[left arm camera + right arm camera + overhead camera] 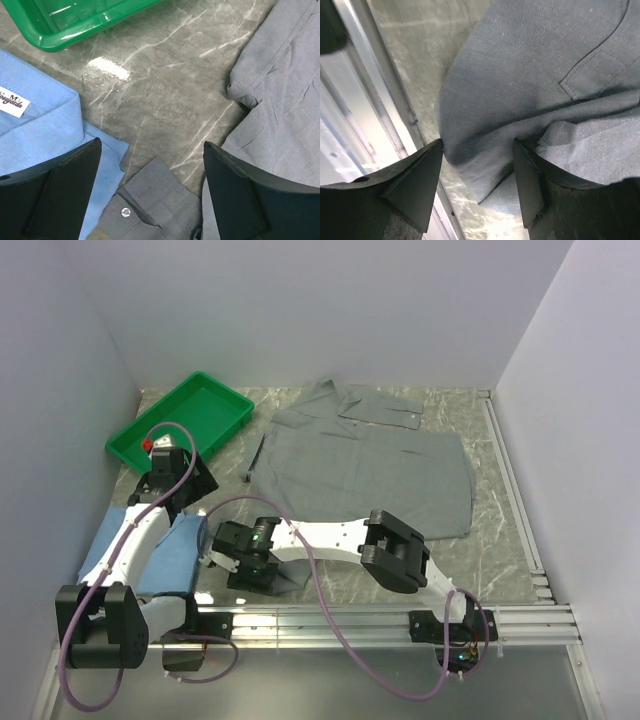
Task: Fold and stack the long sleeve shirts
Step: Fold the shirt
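L gripper (pixel 151 150) is hovering wide open, holding nothing — light blue shirt (pixel 40 125) lying at its 9 o'clock. R gripper (pixel 477 147), jaws half-spread, is straddling a fold of the grey shirt (pixel 370 465) spread toward 12 o'clock — can't tell if pinching.

— We see matt woven cloth on the grey shirt (pixel 360 465) and the blue shirt (pixel 40 125).
— We agree; the green tray (pixel 195 410) looks like glossy plastic, the table (pixel 165 90) polished, marble-like.

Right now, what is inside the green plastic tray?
Nothing shows inside the green plastic tray; the left arm covers part of its near edge.
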